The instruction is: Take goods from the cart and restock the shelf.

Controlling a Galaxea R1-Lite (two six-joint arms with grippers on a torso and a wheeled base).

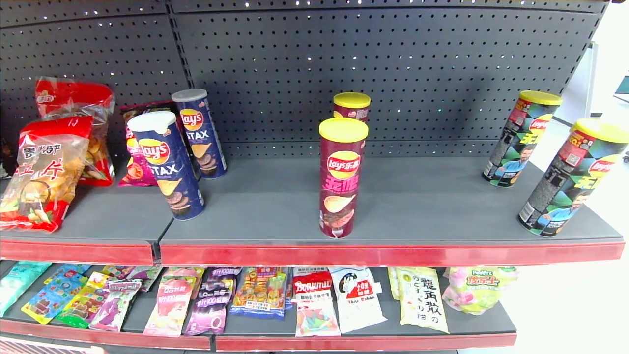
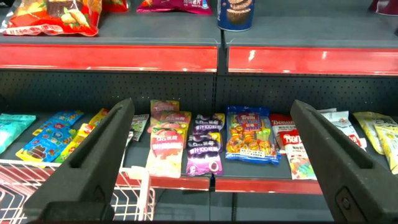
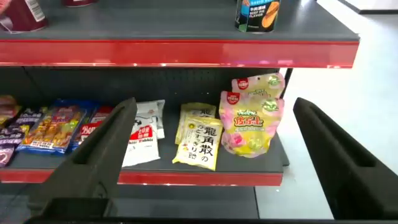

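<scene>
Pegboard-backed upper shelf (image 1: 417, 196) had two blue cans (image 1: 167, 164) toward its left end, two maroon cans (image 1: 342, 177) mid-shelf and two green cans (image 1: 570, 179) at the right end. Both my arms sat low, facing the lower shelf (image 1: 363, 341). Left gripper (image 2: 211, 109) and right gripper (image 3: 214, 102) gaped wide, holding nothing. Cart (image 2: 18, 186) was just beside the left one.

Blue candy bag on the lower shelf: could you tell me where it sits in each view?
Head view: the blue candy bag lies mid lower shelf.
Left wrist view: the bag lies between the fingers.
Right wrist view: the bag lies outside the fingers.
Shared landmark: the red shelf edge above it.
</scene>
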